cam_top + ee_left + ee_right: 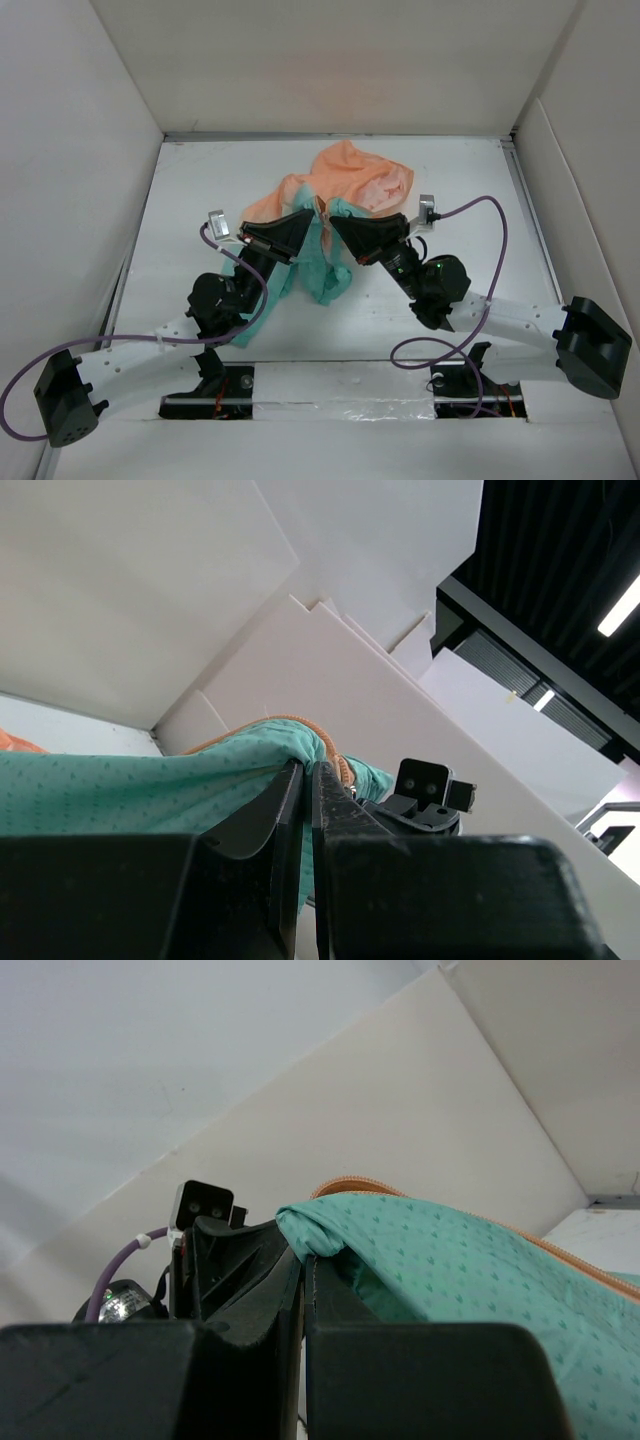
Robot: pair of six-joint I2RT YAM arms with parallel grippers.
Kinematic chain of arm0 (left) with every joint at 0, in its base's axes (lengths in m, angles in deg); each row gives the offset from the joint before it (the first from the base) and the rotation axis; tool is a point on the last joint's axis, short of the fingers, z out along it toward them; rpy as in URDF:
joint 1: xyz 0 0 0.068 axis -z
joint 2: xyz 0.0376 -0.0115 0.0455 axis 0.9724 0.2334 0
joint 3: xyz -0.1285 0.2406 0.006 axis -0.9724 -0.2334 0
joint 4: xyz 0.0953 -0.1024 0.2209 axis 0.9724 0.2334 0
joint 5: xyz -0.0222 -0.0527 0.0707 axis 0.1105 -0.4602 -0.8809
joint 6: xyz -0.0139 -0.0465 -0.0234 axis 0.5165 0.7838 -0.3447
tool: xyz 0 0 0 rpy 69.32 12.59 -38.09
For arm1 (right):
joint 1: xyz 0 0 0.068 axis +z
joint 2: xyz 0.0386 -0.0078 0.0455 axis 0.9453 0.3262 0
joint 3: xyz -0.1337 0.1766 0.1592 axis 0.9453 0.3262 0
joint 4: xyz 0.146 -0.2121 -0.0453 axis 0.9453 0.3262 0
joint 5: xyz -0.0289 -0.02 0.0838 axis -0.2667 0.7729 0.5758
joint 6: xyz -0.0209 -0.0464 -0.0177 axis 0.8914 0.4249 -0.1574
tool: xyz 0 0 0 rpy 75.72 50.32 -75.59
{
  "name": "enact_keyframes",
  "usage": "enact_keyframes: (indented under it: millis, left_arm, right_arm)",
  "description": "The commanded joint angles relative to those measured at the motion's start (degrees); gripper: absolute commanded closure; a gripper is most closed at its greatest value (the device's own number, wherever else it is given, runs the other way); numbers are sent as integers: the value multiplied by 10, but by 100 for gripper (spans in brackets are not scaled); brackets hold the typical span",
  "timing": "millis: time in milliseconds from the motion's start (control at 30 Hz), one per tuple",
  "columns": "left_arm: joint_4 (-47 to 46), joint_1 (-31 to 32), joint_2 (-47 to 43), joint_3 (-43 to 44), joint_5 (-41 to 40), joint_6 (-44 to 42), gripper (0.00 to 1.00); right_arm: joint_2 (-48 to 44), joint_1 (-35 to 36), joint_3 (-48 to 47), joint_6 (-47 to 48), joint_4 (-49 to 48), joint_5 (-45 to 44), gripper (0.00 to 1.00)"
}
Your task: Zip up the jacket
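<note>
The jacket (352, 180) lies bunched at mid-table, its orange part at the back and its teal part (326, 272) hanging toward the front. My left gripper (311, 214) and right gripper (334, 221) meet tip to tip over it. In the left wrist view the left gripper (308, 771) is shut on the teal fabric (120, 792) beside the orange zipper (341, 767). In the right wrist view the right gripper (303, 1257) is shut on a fold of the teal fabric (450, 1270), with the orange zipper edge (365, 1186) above it. The zipper slider is not visible.
White walls enclose the table (190, 190) on the left, back and right. Purple cables (495, 215) loop beside both arms. The right arm's wrist camera (425, 780) shows close to my left fingers, and the left arm's camera (204, 1206) close to my right ones.
</note>
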Motion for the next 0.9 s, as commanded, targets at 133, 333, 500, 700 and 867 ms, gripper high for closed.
enact_keyframes:
  millis: [133,333,500,700,867]
  left_arm:
    - [-56,2,0,-1,19,1,100]
    - [-50,2,-7,-2,12,-3,100]
    - [-50,2,-6,-1,10,-2,100]
    - [-46,2,-3,2,13,1,100]
    - [-45,2,-5,-2,9,8,100]
  right_arm:
    - [-1,-3,-8,-1,-36,5,100]
    - [-7,-3,-10,2,-35,4,100]
    - [-9,-3,-9,4,-35,3,100]
    - [-10,-3,-11,7,-30,7,100]
    - [-13,-3,-10,9,-30,5,100]
